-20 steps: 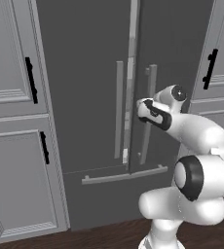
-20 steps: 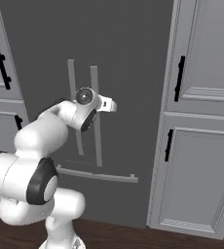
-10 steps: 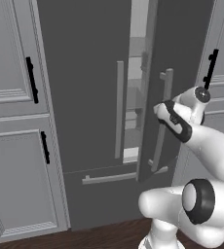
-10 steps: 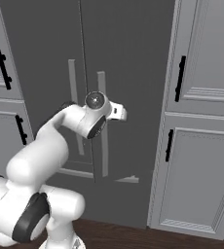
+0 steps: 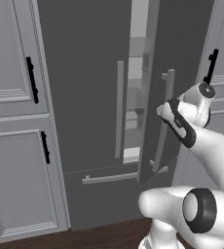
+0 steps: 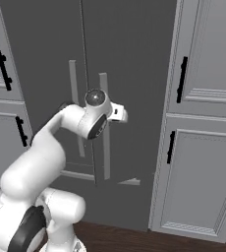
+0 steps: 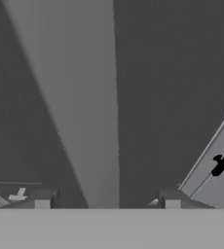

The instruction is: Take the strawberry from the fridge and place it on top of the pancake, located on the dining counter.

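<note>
Pincer at the right door's bar handle — in the hand view its two tips stand apart on either side of the pale bar, jaws parted, gripping nothing. In the left base view the hand sits just beside that handle. Fridge right door swung partly open — gap shows pale shelves inside. Left door shut, its own bar handle upright. Bottom drawer handle below. Light grey cabinets with black handles flank it. Strawberry can't be made out.
</note>
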Robot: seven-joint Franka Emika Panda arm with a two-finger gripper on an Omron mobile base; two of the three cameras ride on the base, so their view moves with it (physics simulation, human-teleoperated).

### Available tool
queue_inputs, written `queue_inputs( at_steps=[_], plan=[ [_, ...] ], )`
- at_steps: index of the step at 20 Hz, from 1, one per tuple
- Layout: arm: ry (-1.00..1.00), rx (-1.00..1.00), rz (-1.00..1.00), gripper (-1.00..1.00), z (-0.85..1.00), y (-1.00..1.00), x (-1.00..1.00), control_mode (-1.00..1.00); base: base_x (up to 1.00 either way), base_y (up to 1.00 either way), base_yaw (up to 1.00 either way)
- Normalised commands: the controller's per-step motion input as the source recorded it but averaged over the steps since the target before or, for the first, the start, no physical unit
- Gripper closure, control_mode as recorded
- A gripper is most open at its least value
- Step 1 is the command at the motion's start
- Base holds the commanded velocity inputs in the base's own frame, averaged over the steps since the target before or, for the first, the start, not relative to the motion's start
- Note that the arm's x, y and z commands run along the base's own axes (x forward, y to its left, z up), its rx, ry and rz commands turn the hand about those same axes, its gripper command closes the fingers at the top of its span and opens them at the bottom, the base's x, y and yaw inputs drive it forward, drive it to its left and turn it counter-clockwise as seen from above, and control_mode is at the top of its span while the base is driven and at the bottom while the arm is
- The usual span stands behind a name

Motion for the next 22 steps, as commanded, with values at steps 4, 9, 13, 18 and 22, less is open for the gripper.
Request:
queue_inputs(
  at_steps=[4, 9, 13, 18, 22],
  plan=[
    [-0.09, -0.02, 0.01, -1.00, 0.21, 0.09, -0.97, -1.00, 0.00, 0.00, 0.00],
    [0.00, -0.19, -0.01, -1.00, 0.56, 0.88, -0.42, -1.00, 0.00, 0.00, 0.00],
    [0.00, -0.26, -0.02, -1.00, 0.44, 1.00, -0.02, -1.00, 0.00, 0.00, 0.00],
    [0.05, -0.25, 0.00, -1.00, 0.10, 0.73, 0.08, -1.00, 0.00, 0.00, 0.00],
    [0.02, -0.17, 0.00, -1.00, -0.19, 0.13, 0.09, -1.00, 0.00, 0.00, 0.00]
  ],
)
